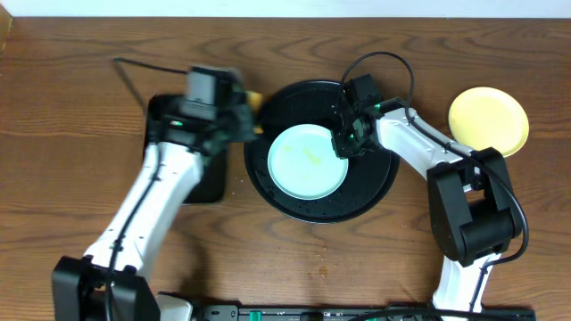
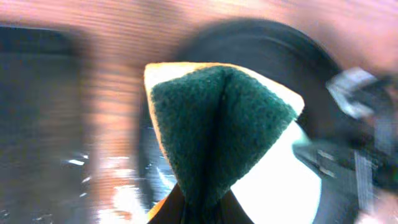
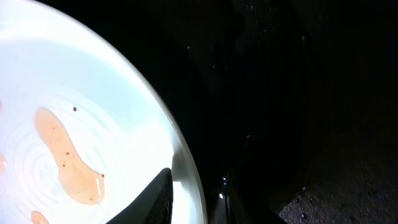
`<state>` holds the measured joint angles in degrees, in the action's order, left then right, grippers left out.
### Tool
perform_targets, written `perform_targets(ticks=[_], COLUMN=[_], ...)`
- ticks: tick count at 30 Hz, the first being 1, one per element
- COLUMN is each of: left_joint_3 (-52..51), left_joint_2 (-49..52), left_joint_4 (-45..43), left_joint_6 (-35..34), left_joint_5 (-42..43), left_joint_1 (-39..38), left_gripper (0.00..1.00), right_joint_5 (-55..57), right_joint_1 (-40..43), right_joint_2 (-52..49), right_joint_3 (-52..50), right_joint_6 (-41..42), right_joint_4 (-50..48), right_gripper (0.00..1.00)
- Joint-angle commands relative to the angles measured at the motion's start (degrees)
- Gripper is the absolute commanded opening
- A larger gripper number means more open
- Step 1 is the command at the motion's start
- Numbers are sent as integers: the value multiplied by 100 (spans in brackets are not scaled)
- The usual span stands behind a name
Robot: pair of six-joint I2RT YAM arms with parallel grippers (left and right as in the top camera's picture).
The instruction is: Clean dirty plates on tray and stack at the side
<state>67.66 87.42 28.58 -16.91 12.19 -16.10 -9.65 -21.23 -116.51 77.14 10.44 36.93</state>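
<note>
Clamping a blurred sponge — left gripper; right gripper part open around plate rim, tips cropped.

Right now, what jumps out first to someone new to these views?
The mint-blue plate with an orange-brown smear sits on the round black tray at centre, the right gripper part open around its right rim. At the tray's left edge, the left gripper holds a folded green-and-yellow sponge. A yellow plate lies on the wood table, far right.
</note>
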Motion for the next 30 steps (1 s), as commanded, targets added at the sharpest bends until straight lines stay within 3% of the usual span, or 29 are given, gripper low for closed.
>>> perform_targets(ticks=[1,6,8,11,12,21,22,24,26,28,30], left_joint_3=[94,94,94,94,94,33,11,-28,-48,-48,-48], left_joint_2=[258,820,994,1119,1128,1209,1241,1335,1438,1567,1696], left_joint_4=[-109,-461,-710,-975,-1016,-922,-920,-916,-916,-916,-914], left_joint_6=[-417,-455,-280,-136,-136,-138,-138,-138,-138,-138,-136], left_joint_5=[164,-188,-192,-221,-249,-431,-431,-431,-431,-431,-431], left_joint_1=[-678,-1410,-1604,-1788,-1821,-1875,-1875,-1875,-1875,-1875,-1875], left_gripper=[8,9,17,15,7,8,11,27,33,46,47], right_joint_5=[164,164,166,166,166,164,164,164,164,164,164], right_joint_1=[17,17,17,17,17,17,17,17,17,17,17], right_joint_2=[-81,-81,-81,-81,-81,-81,-81,-81,-81,-81,-81], right_joint_3=[-46,-46,-46,-46,-46,-46,-46,-46,-46,-46,-46], right_joint_6=[22,22,22,22,22,22,22,22,22,22,22], right_joint_4=[22,17,17,22,22,20,20,22,22,22,22], right_gripper=[27,27,27,27,27,27,27,27,27,27,27])
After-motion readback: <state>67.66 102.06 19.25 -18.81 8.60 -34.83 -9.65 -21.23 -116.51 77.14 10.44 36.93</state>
